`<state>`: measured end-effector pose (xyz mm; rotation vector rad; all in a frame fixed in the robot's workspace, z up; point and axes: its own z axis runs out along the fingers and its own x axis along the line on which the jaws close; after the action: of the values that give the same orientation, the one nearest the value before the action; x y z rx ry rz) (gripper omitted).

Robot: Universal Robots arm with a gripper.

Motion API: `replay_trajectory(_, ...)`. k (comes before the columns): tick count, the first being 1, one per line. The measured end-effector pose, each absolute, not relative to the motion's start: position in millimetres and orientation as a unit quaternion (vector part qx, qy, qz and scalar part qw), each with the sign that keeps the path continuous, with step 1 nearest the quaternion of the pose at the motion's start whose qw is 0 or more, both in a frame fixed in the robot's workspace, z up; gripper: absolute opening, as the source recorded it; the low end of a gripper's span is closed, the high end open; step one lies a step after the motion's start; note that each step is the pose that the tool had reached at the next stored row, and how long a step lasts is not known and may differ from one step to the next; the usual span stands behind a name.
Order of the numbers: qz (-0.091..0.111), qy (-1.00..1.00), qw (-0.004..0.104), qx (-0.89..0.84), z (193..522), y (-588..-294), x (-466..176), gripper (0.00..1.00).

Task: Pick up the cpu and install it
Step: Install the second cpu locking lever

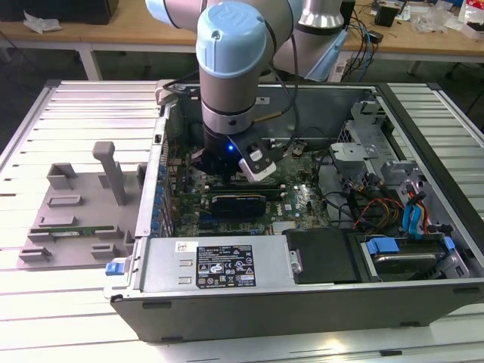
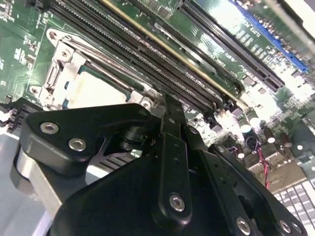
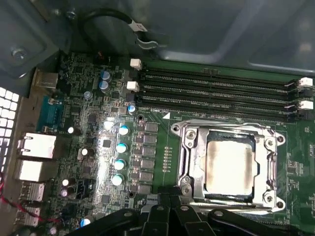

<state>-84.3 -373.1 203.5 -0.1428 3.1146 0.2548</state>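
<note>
The cpu [image 3: 230, 167] lies flat inside the metal socket frame [image 3: 188, 147] on the green motherboard [image 3: 162, 162]. In the first wrist view its top is a pale silver-grey square, bright with white glare, with a darker, tan rim; in the second wrist view it shows as a pale plate [image 2: 96, 93] within the same frame. The memory slots [image 3: 216, 91] run just beside the frame. The hand [image 3: 170, 209] hangs close over the frame's edge, nothing visible in its grasp; its fingers are together. In the exterior view the arm [image 1: 231, 68] reaches down into the open computer case [image 1: 302, 287] on the desk [image 1: 76, 98].
</note>
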Motion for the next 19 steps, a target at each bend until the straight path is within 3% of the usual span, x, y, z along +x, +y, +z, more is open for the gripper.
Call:
replay_trajectory(8,0.065,0.997,-0.002,-0.045,209,-358,-52,0.11)
replay_trajectory(19,0.040,0.998,-0.003,-0.045,226,-351,-51,0.11)
